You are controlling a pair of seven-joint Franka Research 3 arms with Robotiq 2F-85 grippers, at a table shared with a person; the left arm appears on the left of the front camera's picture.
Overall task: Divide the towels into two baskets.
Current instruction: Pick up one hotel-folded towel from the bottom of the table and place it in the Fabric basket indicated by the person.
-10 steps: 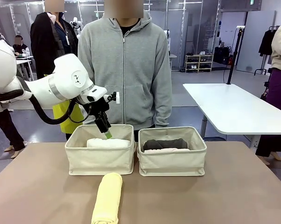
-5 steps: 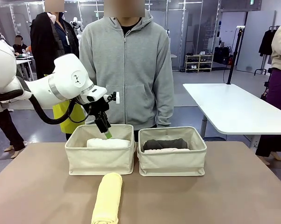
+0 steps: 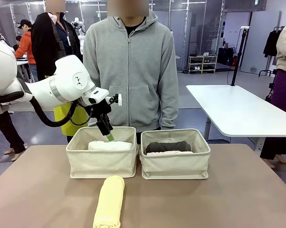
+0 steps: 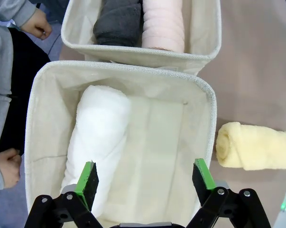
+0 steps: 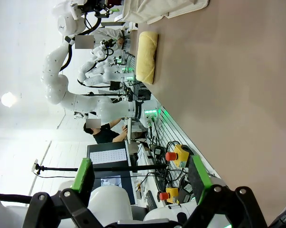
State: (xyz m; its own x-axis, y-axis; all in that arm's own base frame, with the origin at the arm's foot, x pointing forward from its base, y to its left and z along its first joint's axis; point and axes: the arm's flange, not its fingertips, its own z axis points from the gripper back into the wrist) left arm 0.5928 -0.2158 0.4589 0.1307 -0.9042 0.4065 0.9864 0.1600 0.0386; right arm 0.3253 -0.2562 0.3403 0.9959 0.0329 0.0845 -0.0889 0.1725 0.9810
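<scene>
Two cream canvas baskets stand side by side on the table. The left basket [image 3: 101, 161] [image 4: 199, 90] holds a white towel [image 3: 110, 146] [image 4: 97, 142]. In the right basket [image 3: 175, 164] [image 4: 133, 54] lie a dark grey towel [image 3: 168, 146] [image 4: 116, 21] and a pale pink towel [image 3: 164, 153] [image 4: 162, 23]. A pale yellow towel [image 3: 109, 202] [image 4: 256, 147] [image 5: 146, 57] rests on the table in front of the left basket. My left gripper [image 3: 108, 137] [image 4: 145, 176] hovers open just above the left basket, nothing between its fingers. My right gripper [image 5: 140, 176] is open and empty, away from the towels.
A person in a grey hoodie [image 3: 128, 71] stands right behind the baskets, one hand behind each basket. Bare brown tabletop [image 3: 228, 199] lies around the yellow towel. A white table [image 3: 237, 111] stands beyond at the right.
</scene>
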